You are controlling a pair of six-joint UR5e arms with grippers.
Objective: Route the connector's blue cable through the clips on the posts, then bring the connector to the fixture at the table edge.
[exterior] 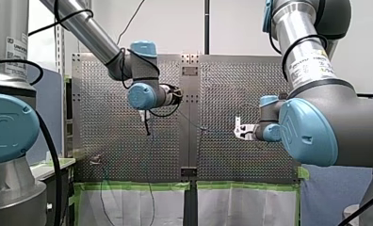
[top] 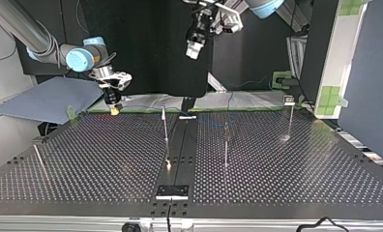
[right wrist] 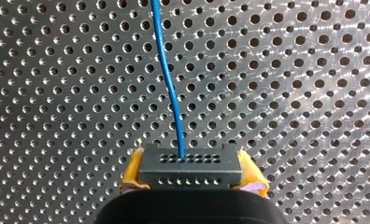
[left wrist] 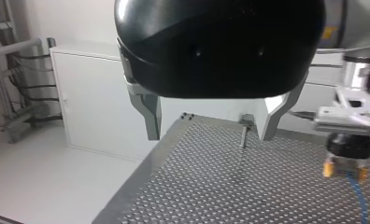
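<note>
Connector (right wrist: 190, 165) is clamped in my right gripper (right wrist: 192, 176), with the yellow pads (right wrist: 132, 171) pressing on its two short ends. Long axis runs pad to pad, across the fingers. The holed face points away from the wrist, at the perforated table (right wrist: 290, 93) ahead. Cable (right wrist: 171, 93) exits mid-face and runs ahead of the gripper over the table with a slight bend, roughly square to the connector's long axis. My left gripper (left wrist: 211, 123) is spread wide, nothing between its metal fingers (left wrist: 150, 116). It hangs above the table, a post (left wrist: 245, 133) ahead of it, framed by the fingers.
</note>
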